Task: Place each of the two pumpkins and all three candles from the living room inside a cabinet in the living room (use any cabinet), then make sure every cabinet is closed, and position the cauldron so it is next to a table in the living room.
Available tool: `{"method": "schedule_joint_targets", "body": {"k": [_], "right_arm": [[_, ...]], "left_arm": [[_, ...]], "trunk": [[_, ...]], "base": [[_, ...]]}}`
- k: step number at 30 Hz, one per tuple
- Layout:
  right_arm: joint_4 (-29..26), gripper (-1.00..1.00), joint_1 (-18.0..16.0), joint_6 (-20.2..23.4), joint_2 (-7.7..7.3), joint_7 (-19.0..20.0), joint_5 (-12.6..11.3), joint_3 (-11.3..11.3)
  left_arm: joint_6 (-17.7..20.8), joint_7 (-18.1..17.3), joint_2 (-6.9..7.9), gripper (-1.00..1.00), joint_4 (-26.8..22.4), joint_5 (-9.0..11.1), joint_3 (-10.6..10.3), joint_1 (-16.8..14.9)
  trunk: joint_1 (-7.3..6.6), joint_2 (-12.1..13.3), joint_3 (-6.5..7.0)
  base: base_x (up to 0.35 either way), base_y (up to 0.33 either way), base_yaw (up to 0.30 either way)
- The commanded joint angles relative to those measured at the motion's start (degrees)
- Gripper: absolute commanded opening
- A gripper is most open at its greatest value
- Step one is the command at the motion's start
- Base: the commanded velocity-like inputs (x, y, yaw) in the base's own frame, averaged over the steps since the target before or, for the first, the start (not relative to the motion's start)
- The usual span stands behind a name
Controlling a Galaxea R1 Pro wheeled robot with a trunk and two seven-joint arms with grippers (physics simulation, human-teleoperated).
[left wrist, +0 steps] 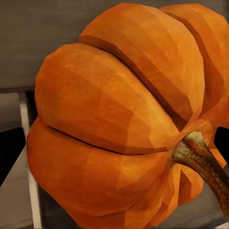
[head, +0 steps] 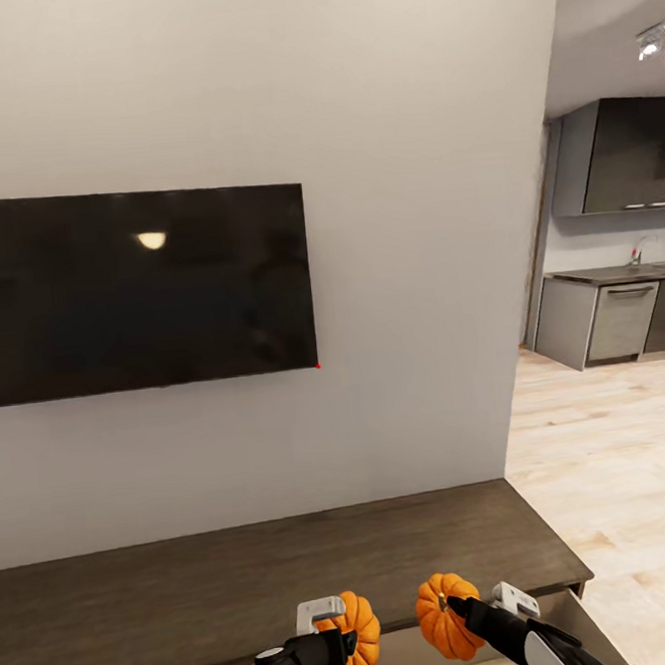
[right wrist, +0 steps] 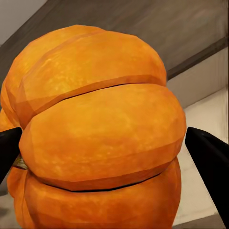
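Note:
Two bright-orange ribbed pumpkins hang side by side just above the front edge of the long dark-brown cabinet (head: 242,580). My left gripper (head: 343,650) is shut on the left pumpkin (head: 362,625), which shows close up with its curved stem in the left wrist view (left wrist: 114,124). My right gripper (head: 462,610) is shut on the right pumpkin (head: 438,619), and its black fingers (right wrist: 210,162) press that pumpkin's (right wrist: 100,129) sides. Below both pumpkins a cabinet drawer (head: 585,621) stands pulled out, its pale inside showing. Candles, cauldron and table are out of view.
A black wall-mounted TV (head: 139,288) hangs on the white wall above the cabinet. Right of the wall's end, pale wooden floor (head: 613,470) leads to a grey kitchen with cupboards (head: 621,315).

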Motion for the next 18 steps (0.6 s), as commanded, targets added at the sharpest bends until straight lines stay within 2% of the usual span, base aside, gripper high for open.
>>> {"method": "schedule_joint_targets", "body": {"k": [1,9,18], "right_arm": [[-0.05,-1.0,-0.03,0.21,-0.05,-0.06,-0.53,0.27],[-0.09,-1.0,-0.03,0.22,-0.03,-0.05,-0.23,0.27],[-0.36,-1.0,-0.03,0.21,0.07,-0.06,-0.03,0.48]], "left_arm": [[0.09,0.56,0.04,-1.0,-0.13,0.6,-0.37,-0.05],[0.08,0.69,0.02,-1.0,-0.13,0.5,-0.52,-0.05],[0.08,0.72,0.16,-1.0,-0.13,0.43,-0.1,-0.05]], "trunk": [[0.0,-0.04,0.0],[0.0,-0.04,0.11],[0.0,-0.04,0.11]], "base": [[0.0,-0.044,-0.199],[0.002,-0.113,-0.041],[0.12,-0.054,-0.001]]}}
